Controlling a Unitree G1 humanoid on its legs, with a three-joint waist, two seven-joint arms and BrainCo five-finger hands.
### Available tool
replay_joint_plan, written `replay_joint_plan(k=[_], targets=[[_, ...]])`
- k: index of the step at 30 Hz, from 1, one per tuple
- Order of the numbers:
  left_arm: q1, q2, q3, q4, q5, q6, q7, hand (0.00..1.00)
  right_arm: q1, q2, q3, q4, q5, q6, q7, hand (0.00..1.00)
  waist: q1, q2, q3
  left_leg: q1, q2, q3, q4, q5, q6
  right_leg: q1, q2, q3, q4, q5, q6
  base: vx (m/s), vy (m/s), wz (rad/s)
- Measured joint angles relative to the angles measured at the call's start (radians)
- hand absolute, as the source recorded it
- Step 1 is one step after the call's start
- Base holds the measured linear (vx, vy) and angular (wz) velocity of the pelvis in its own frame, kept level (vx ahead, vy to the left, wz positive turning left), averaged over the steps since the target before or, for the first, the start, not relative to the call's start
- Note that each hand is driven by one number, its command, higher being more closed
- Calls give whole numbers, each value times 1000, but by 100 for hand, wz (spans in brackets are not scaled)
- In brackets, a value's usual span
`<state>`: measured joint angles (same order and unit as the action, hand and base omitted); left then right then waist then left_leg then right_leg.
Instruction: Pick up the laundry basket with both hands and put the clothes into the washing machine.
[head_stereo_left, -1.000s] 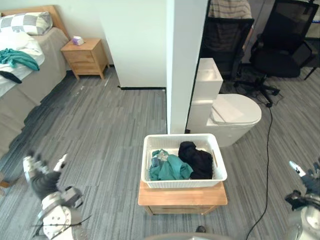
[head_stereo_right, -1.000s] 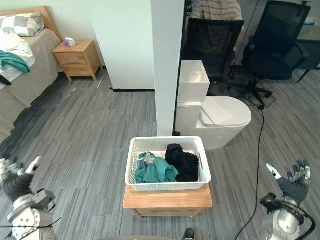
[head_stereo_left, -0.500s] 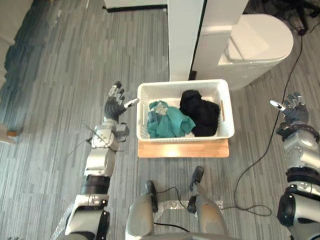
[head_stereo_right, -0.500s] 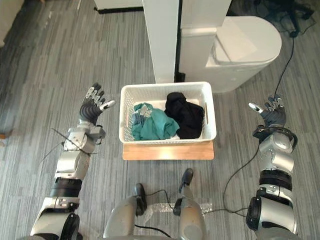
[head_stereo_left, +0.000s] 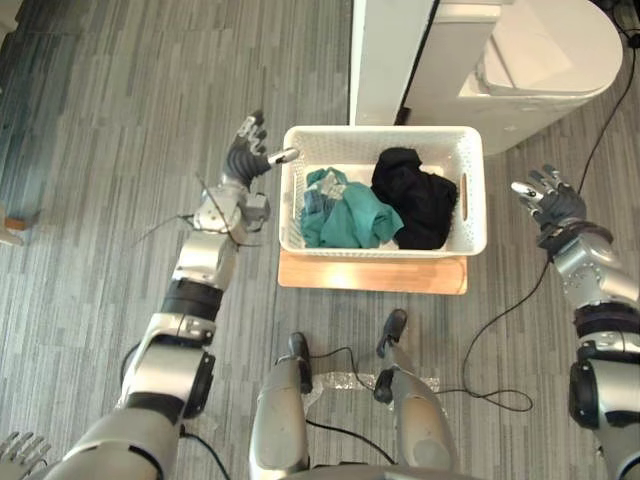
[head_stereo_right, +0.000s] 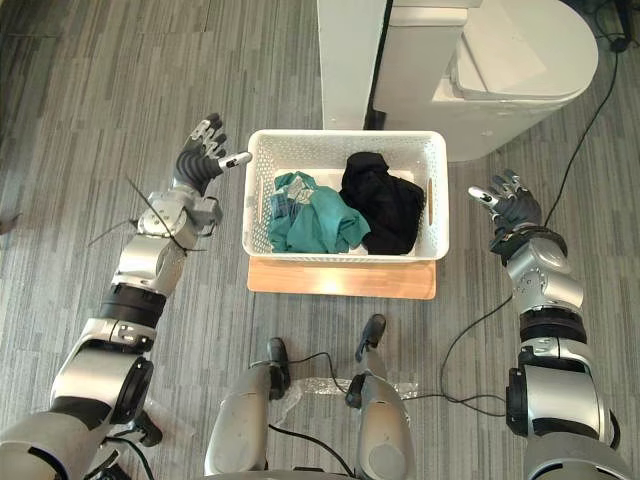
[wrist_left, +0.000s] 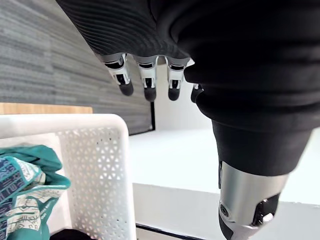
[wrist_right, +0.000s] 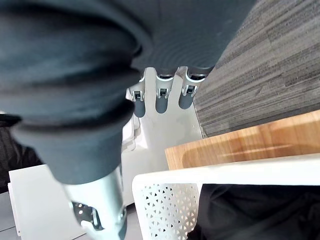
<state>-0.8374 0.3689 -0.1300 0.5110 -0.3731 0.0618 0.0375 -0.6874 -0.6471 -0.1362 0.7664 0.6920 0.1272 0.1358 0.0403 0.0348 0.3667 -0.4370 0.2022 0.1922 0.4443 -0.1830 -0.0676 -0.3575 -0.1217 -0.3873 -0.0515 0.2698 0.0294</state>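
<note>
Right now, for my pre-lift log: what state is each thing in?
Basket: on stand, unheld.
Teal clothes: crumpled, in basket.
Black clothes: crumpled, in basket.
Left hand: open, beside basket.
Right hand: open, apart from basket.
Toilet: lid down.

Head stereo pair steeply down on basket; wrist cams v. close past fingers, w/ basket corner.

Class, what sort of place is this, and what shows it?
Probably an office or lab with mock home furnishings: a white toilet, a white perforated plastic laundry basket of clothes on a low wooden stand.
</note>
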Motion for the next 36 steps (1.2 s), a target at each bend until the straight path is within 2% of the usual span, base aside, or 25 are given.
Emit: replay_joint_plan(k=[2, 8, 13, 23, 28, 36], targets=[[-46, 15, -34, 47, -11, -5, -15, 0, -17, -4, 34, 5, 30, 0, 1, 0, 0, -1, 1, -5, 0, -1, 0, 1, -1, -3, 0, -2, 0, 0, 0, 3, 38, 5], [-226, 23, -148, 376, -6, -5, -74, 0, -188, -5, 207, 120, 95, 4, 17, 0, -2, -12, 11, -23, 1, -4, -5, 11, -7, -19, -2, -9, 8, 0, 0, 10, 51, 5], [-298, -3, -146, 505, 46, -1, -100, 0, -301, 6, 274, 227, 89, 9, 21, 0, -1, -26, 22, -23, 3, -2, -10, 18, -15, -25, -1, -11, 15, 0, 0, 27, 41, 3], [-395, -14, -110, 564, 193, 15, -104, 0, -367, 26, 319, 321, 72, 11, 48, 0, -5, -32, 25, -58, 6, -2, -6, 17, -15, -54, -2, -9, 15, 0, 0, -1, 17, 0], [-424, -14, -86, 587, 260, 20, -104, 0, -385, 40, 342, 359, 47, 14, 65, 0, -22, -38, 28, -66, 8, -4, 2, 17, -14, -55, -1, -9, 15, 0, 0, 0, 26, 2], [-497, -13, 2, 588, 289, 19, -93, 0, -402, 50, 349, 408, 0, 35, 88, 0, -25, -38, 29, -79, 21, 4, 14, 17, -14, -66, 6, 3, 15, 0, -1, -7, 17, -2]])
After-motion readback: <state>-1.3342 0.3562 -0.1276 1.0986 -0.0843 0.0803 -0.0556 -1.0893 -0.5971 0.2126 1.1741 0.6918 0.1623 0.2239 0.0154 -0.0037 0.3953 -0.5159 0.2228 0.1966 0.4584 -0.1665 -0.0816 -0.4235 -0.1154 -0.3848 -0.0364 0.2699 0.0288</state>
